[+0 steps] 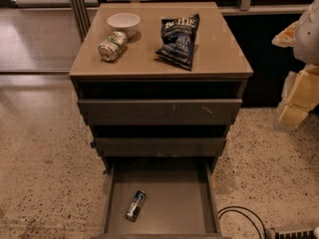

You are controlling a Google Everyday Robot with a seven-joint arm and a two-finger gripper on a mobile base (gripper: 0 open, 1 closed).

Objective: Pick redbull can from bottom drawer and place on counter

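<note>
The redbull can point(136, 205) lies on its side in the open bottom drawer point(174, 188), toward 7 o'clock on its floor, with its long axis running from 1 to 7 o'clock. It is likely light, stiff and slick, and apt to roll, so grasp across the narrow middle. The gripper point(298, 96) hangs at 3 o'clock of the cabinet, well apart; it is spread open. The counter point(219, 54) has free space at 4 o'clock.

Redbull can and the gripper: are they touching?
Apart: camera view shows the redbull can on the bottom drawer floor, gripper up at the right edge.
</note>
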